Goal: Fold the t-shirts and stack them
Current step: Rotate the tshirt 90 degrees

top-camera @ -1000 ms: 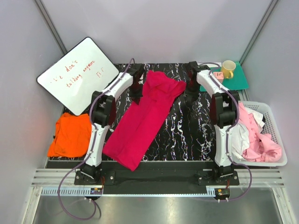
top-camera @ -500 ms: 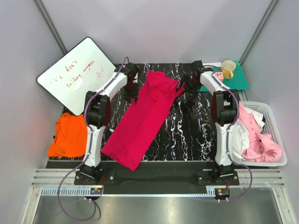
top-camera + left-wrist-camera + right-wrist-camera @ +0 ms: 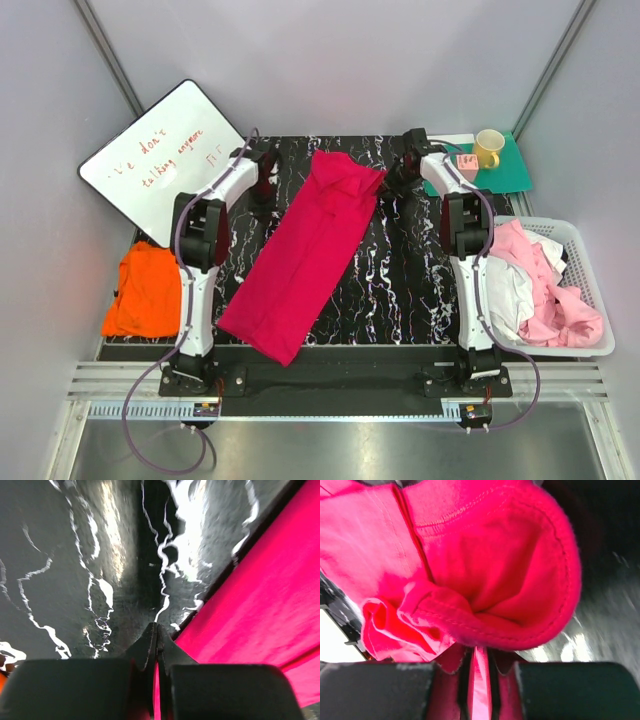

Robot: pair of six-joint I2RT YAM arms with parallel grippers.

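Up close, the right pincer (image 3: pixel 479 652) clamps the bunched red shirt (image 3: pixel 485 555). The left pincer (image 3: pixel 156 630) is closed, tips meeting over bare desk (image 3: pixel 75 580) beside the cloth.

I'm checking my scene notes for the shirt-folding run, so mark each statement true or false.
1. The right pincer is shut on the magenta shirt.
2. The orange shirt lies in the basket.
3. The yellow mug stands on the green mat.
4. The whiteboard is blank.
1. True. The right pincer is shut on a bunched edge of the magenta shirt.
2. False. The orange shirt lies left of the black tabletop. The basket on the right holds pink and white shirts.
3. True. The yellow mug stands on the green mat.
4. False. The whiteboard bears red handwriting.
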